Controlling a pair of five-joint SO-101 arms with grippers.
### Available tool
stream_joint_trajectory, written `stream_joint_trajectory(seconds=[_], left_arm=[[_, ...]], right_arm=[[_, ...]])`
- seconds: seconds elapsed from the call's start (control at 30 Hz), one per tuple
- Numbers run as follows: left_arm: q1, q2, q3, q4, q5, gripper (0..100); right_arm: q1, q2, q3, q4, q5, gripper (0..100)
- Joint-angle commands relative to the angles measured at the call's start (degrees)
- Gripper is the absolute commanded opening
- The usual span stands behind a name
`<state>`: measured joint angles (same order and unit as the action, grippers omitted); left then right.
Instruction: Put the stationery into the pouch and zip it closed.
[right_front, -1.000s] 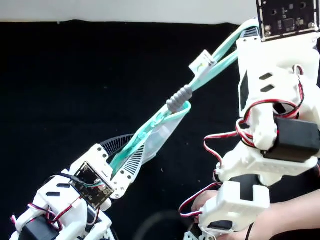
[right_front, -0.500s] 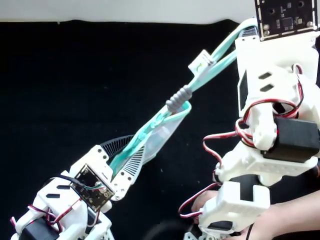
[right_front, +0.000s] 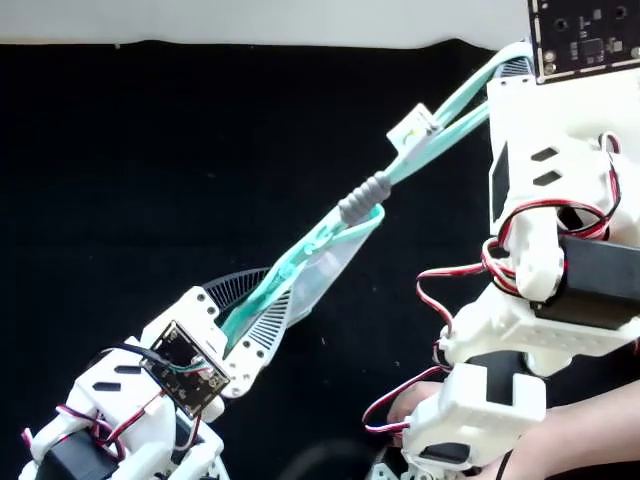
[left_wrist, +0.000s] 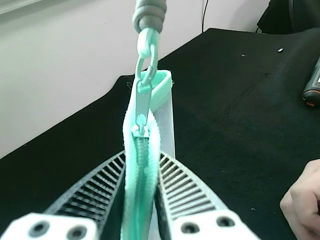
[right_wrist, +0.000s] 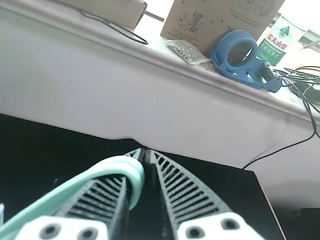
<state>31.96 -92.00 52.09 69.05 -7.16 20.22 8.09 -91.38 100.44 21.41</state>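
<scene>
Black-covered table; pale wall behind; cardboard box on ledge above.

Your pouch is clear, frosted plastic edged in mint green, with a zip of the same mint. At centre frame its ribbed pull is grey. The strap running to the upper right is mint and carries a white label. The left gripper and right gripper are white with dark, finely ribbed fingers. The wires are red, white and black. The table is black.
</scene>
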Motion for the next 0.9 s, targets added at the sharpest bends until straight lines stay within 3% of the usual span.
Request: stream_joint_trajectory(seconds=[0.0, 0.53, 0.73, 0.87], left_arm=[[0.04, -0.13, -4.53, 5.45, 0.00, 1], [-0.40, 0.22, -11.65, 8.44, -0.09, 1], [-0.48, 0.40, -13.67, 8.53, -0.09, 1], [-4.35, 0.40, -16.48, 8.53, -0.09, 1]], right_arm=[[4.35, 2.15, -0.13, 0.40, 0.70, 0.7], [27.30, 8.66, -0.40, -1.71, 3.08, 0.7], [29.41, 8.66, -0.31, -1.71, 3.08, 0.7], [30.81, 8.75, 0.13, -1.54, 3.08, 0.7]])
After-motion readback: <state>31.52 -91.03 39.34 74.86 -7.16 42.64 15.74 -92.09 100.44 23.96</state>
